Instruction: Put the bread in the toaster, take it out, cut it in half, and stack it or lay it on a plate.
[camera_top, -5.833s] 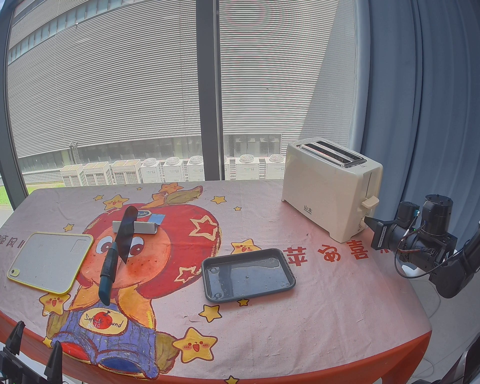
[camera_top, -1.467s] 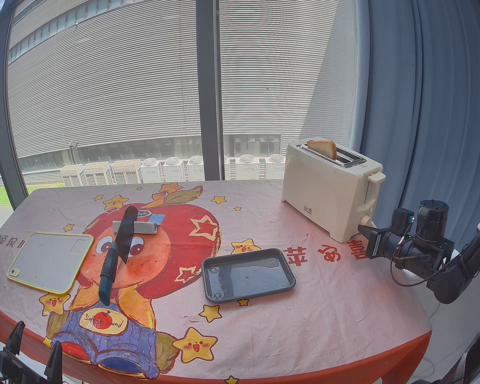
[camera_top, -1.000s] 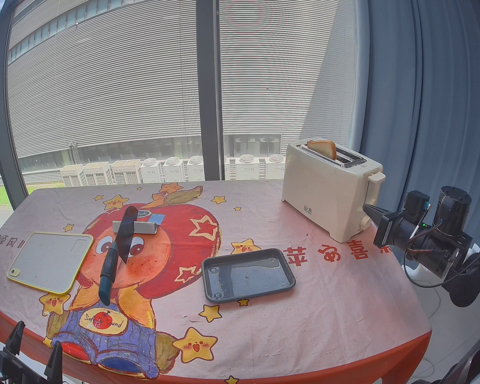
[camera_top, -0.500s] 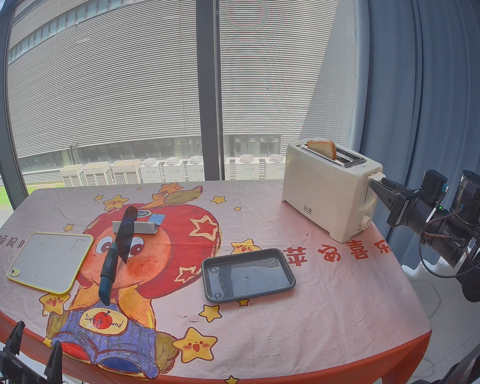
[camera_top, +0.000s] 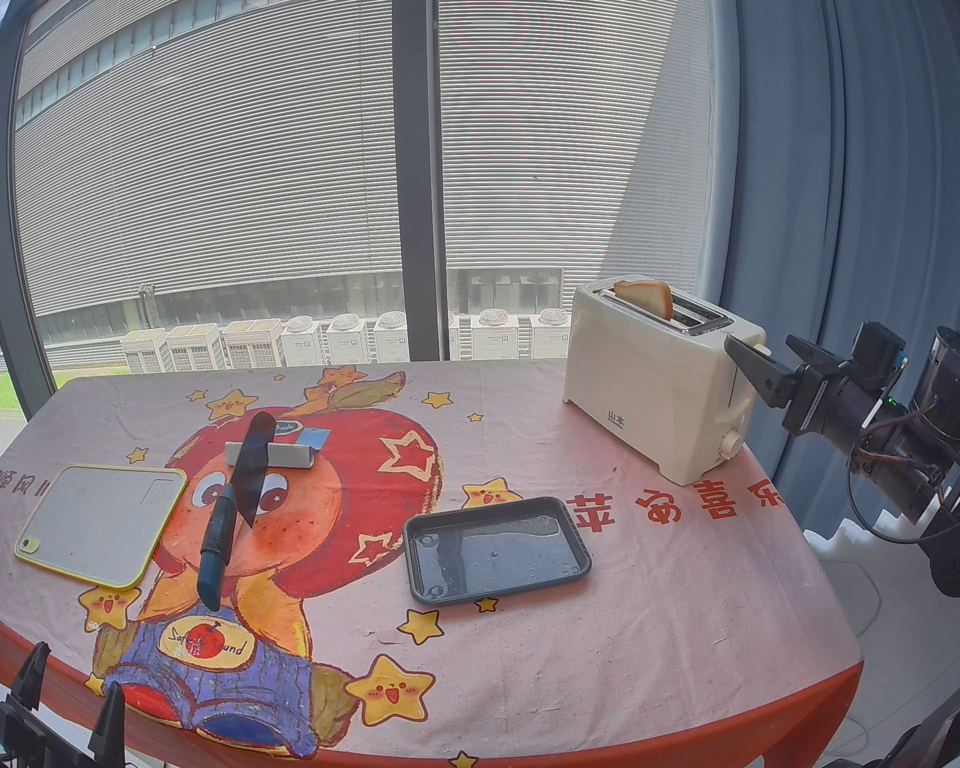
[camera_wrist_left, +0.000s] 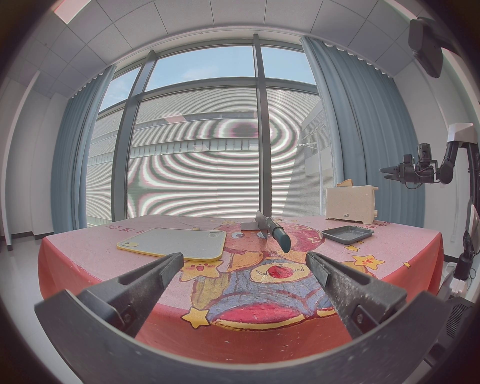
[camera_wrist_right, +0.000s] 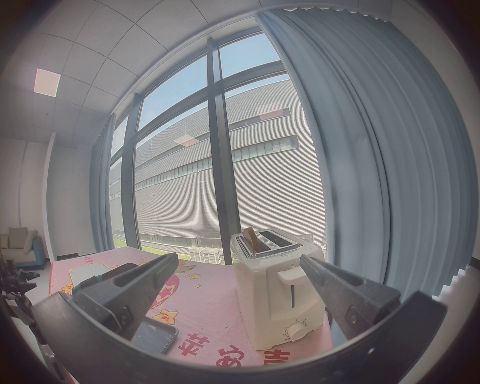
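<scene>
Bread (camera_top: 645, 297) pokes up from the toaster (camera_top: 640, 390) at the table's (camera_top: 650, 610) 2 o'clock, with the right gripper (camera_top: 760, 344) spread wide at the toaster's 3 o'clock and the left gripper (camera_wrist_left: 244, 257) wide at the table's 7 o'clock edge.

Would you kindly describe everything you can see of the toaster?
The toaster is a cream, plastic-looking box with two metal-rimmed top slots, standing upright on the tablecloth at the table's far right. A bread slice pokes up from one slot. On its end face the lever sits raised above a round dial. The open right gripper hovers beside that end; contact is unclear.
</scene>
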